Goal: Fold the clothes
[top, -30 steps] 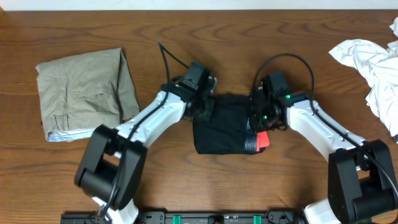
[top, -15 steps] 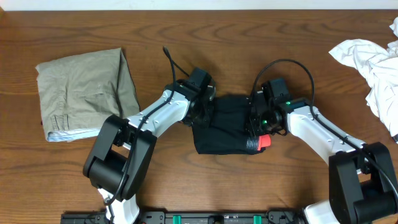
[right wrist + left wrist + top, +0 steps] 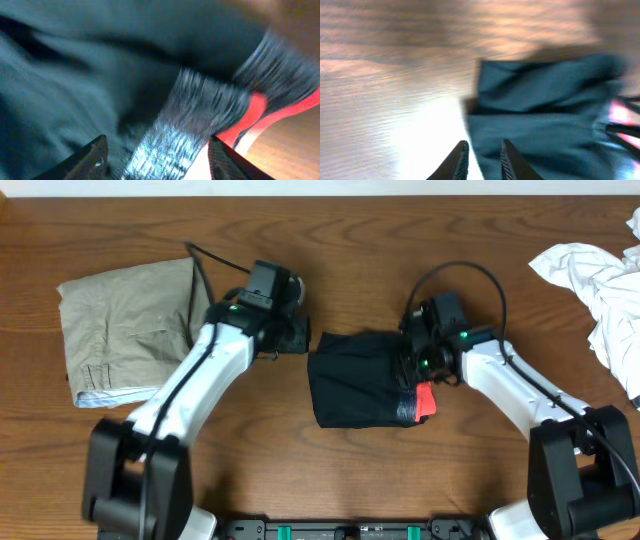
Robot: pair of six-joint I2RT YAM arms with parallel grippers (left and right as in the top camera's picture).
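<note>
The black leggings (image 3: pixel 355 380) lie folded into a compact rectangle at mid-table, their grey waistband with coral-red edge (image 3: pixel 421 402) at the right end. My left gripper (image 3: pixel 300 337) hovers just left of the leggings' upper left corner, clear of the cloth. In the left wrist view its fingertips (image 3: pixel 461 159) stand a narrow gap apart with nothing between them, and the dark fabric (image 3: pixel 545 105) lies ahead. My right gripper (image 3: pixel 408 368) is over the leggings' right end. There the jaws (image 3: pixel 160 155) stand wide open, straddling the grey waistband (image 3: pixel 200 115).
Khaki-tan trousers (image 3: pixel 135 330) lie folded at the left of the wooden table (image 3: pixel 330 240). A crumpled white garment (image 3: pixel 600 290) sits at the far right edge. Black cables arc above both wrists.
My left arm has pulled back leftward off the leggings and its jaws have parted a little. The right jaws have opened wide while staying over the waistband end.
</note>
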